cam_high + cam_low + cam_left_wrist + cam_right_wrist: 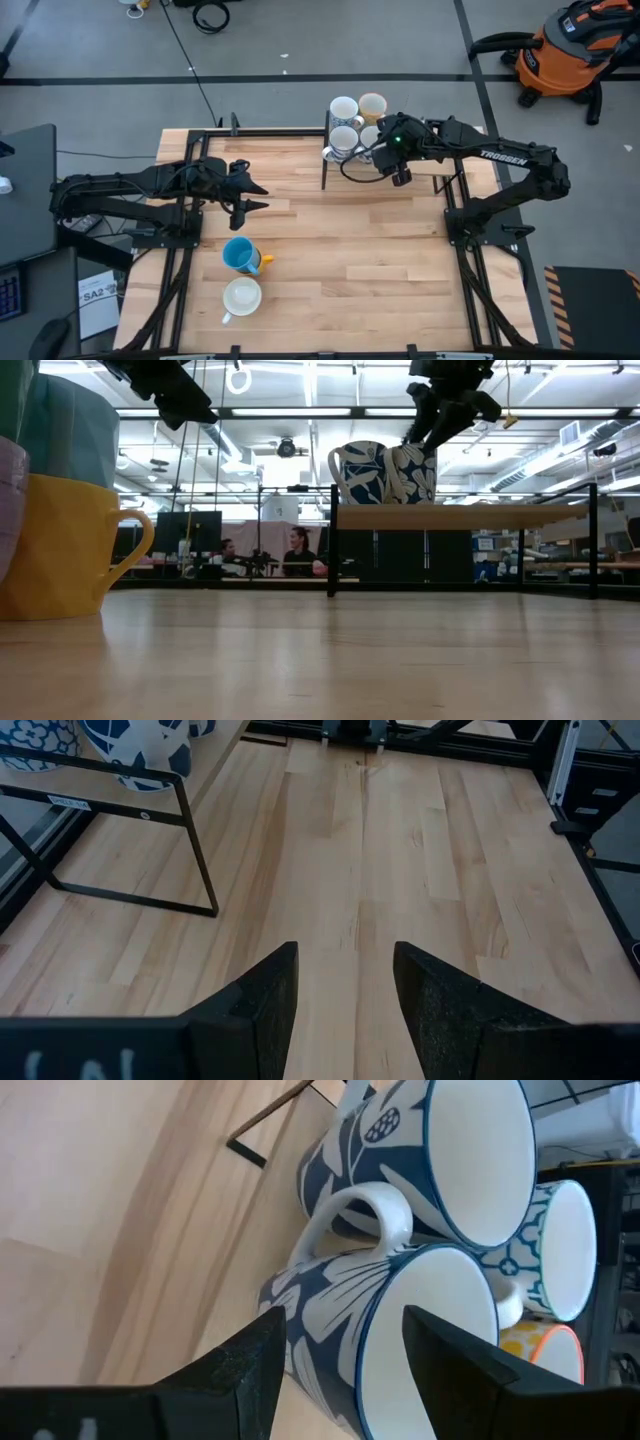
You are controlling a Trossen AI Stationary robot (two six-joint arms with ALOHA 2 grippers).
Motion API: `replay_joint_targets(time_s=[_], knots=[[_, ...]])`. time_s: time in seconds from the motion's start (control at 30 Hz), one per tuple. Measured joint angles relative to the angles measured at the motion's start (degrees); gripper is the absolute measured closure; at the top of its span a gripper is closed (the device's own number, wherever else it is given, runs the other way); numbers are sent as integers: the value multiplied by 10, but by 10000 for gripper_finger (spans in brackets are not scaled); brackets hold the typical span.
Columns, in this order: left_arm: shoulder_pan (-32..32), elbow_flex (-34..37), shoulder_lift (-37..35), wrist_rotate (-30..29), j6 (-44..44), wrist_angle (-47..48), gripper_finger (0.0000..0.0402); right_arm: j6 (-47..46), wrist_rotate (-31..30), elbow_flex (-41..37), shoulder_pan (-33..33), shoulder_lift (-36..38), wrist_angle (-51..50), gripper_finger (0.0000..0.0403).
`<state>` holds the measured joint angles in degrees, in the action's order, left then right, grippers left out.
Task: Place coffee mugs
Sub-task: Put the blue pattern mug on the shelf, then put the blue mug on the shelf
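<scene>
"TROSSEN" in white on the right arm; "SA2" on a paper sheet off the table's 8 o'clock corner.

Right gripper over the rack at the table's 12 o'clock edge, fingers apart, nothing clamped. In the right wrist view, right at the fingertips and between the spread fingers, the nearest mug, blue-and-white leaf pattern, its handle toward a second patterned mug touching it. Past these, a white mug with blue tracery and a yellow-orange one. Four mugs clustered on the rack in all.

Left gripper at 9 o'clock of table centre, fingers apart, empty, above bare wood. At 6 o'clock of it, well apart, a blue mug and, just beside that toward the front edge, a white mug.
</scene>
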<state>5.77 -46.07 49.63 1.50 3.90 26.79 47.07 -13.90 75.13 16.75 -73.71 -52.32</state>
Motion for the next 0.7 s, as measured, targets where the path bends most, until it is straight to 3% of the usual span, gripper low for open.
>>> replay_joint_targets(time_s=[0.37,0.7], knots=[[0,0,0,0,0,0,230,-8,0,0,-25,43,5,195],[0,0,0,1,67,-1,230,-143,0,0,-71,108,28,195]])
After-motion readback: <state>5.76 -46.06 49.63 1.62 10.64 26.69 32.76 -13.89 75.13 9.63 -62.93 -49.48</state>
